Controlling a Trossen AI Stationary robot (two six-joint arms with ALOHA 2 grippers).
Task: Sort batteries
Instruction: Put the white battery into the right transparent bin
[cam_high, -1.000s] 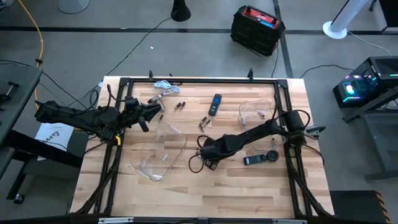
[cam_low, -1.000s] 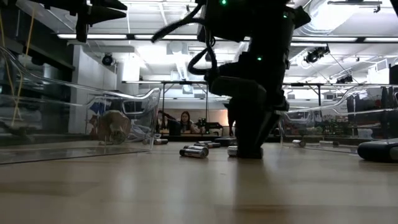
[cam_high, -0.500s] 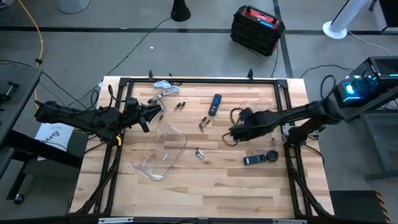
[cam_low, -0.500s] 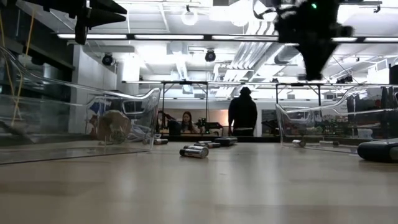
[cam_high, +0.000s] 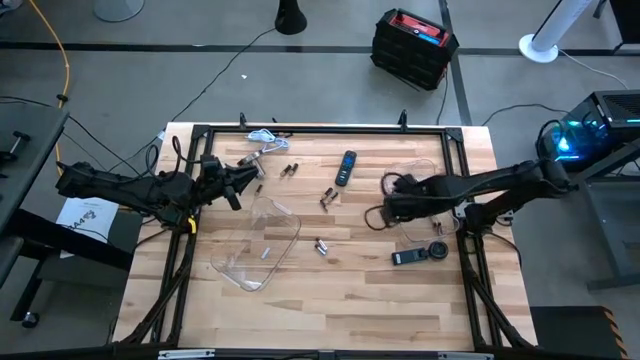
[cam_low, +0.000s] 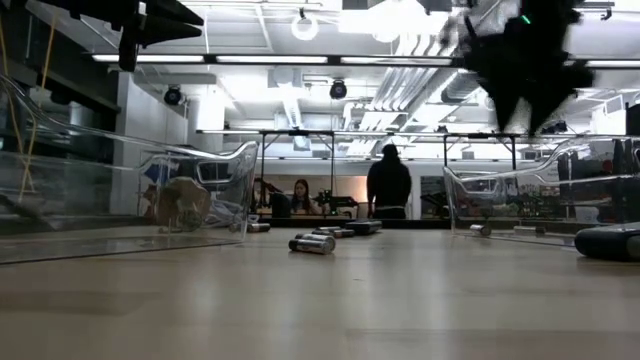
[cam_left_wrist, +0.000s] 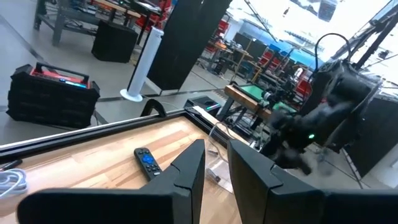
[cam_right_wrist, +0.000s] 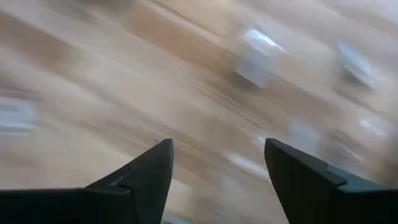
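— While the low camera is looking level across the wooden table (cam_low: 320, 300), what is lying nearest?

— A pair of batteries (cam_low: 312, 243) is lying side by side on the bare boards, with more of them resting farther back by the remote (cam_low: 362, 227). From above, that pair is sitting just beside the large clear tray (cam_high: 258, 243), which is already holding one battery (cam_high: 265, 251).

— And beyond that?

— A second pair is lying near the remote's lower end, another few are lying close to the left gripper (cam_high: 258, 176), and at least one is sitting inside the smaller clear tray (cam_high: 412, 180) on the right.

— What are the arms doing?

— The right gripper (cam_high: 392, 208) is hanging above the boards just beside the small tray, its jaws standing wide apart with nothing between them. The left gripper is waiting at the table's left side, jaws parted only a little and holding nothing.

— How am I expecting these cells to handle?

— Probably light, rigid and smooth, and inclined to roll away on the flat wood. Closing across the middle of the barrel, fingers square to its length, is looking safest; pinching near an end is likely risking a squirt sideways.

— Anything behind?

— Two people are showing in the room beyond.
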